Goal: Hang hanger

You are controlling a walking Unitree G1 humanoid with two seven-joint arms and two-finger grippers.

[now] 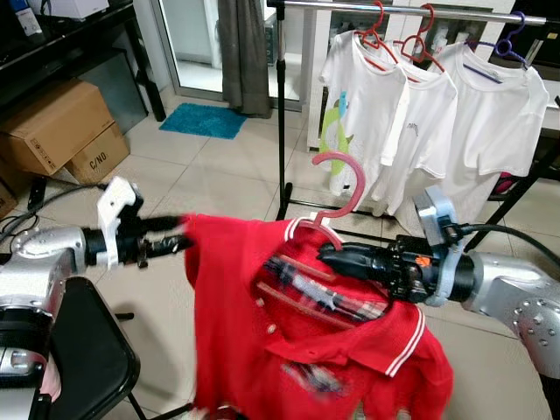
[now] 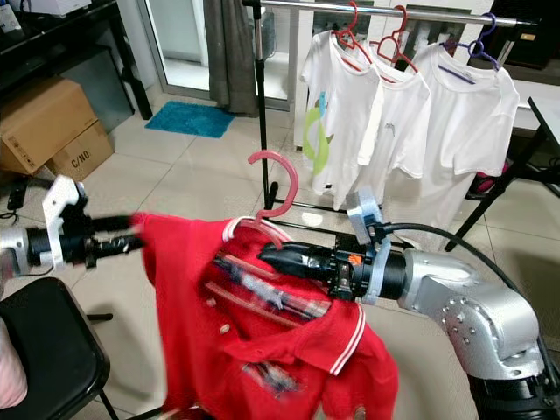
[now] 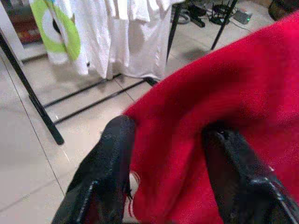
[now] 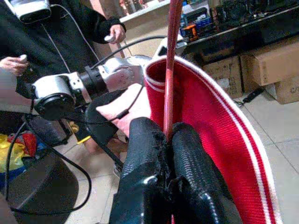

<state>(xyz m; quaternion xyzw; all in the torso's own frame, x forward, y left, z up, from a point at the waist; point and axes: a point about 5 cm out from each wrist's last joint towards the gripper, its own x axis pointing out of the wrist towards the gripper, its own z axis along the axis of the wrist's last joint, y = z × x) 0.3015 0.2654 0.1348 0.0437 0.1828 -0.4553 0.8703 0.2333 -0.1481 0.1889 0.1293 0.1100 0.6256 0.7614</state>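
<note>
A red polo shirt [image 1: 297, 350] hangs on a pink hanger [image 1: 350, 179] whose hook points up in front of me. My right gripper [image 1: 328, 254] is shut on the hanger's neck just below the hook; the right wrist view shows its fingers [image 4: 149, 154] pinched on the thin hanger stem [image 4: 172, 70]. My left gripper [image 1: 179, 243] is open at the shirt's shoulder, out to the left, with red cloth [image 3: 187, 140] loose between its fingers [image 3: 107, 172]. The clothes rail [image 1: 394, 9] runs across the top, carrying three white T-shirts [image 1: 420, 114] on hangers.
The rack's black upright [image 1: 281, 114] stands behind the shirt. Cardboard boxes [image 1: 57, 127] sit at far left, a blue mat [image 1: 203, 120] lies on the tiles, and a black chair [image 1: 83, 359] is at my lower left. A person [image 4: 56, 28] stands behind, holding controllers.
</note>
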